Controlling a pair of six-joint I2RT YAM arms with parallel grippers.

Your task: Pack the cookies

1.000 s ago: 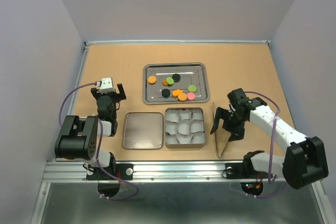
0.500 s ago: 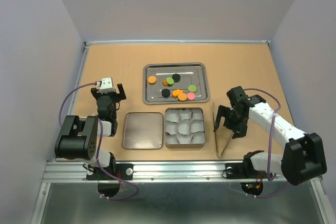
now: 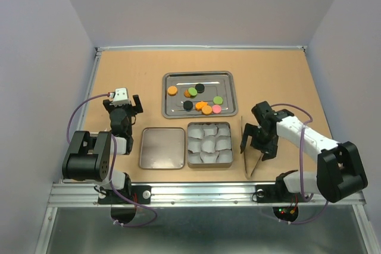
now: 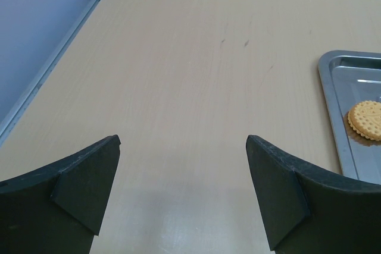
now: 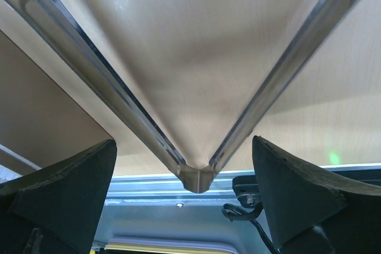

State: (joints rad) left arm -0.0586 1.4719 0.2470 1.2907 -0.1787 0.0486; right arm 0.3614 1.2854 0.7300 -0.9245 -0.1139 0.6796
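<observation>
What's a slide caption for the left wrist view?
Open left gripper over the table; one tan cookie on the tray at right.

Nine small, flat, round cookies lie in the metal tray [image 3: 199, 74] on the counter [image 3: 131, 69]. The lone orange cookie [image 3: 172, 90] sits apart at the left; up close its edge is scalloped [image 4: 364, 119]. A green cookie [image 3: 192, 91] overlaps a second orange cookie [image 3: 187, 94], just beside a black cookie [image 3: 200, 87]. Nearer lie another black cookie [image 3: 188, 105], two touching orange cookies [image 3: 204, 108], a pink cookie [image 3: 216, 109] and a second green cookie [image 3: 218, 100].
</observation>
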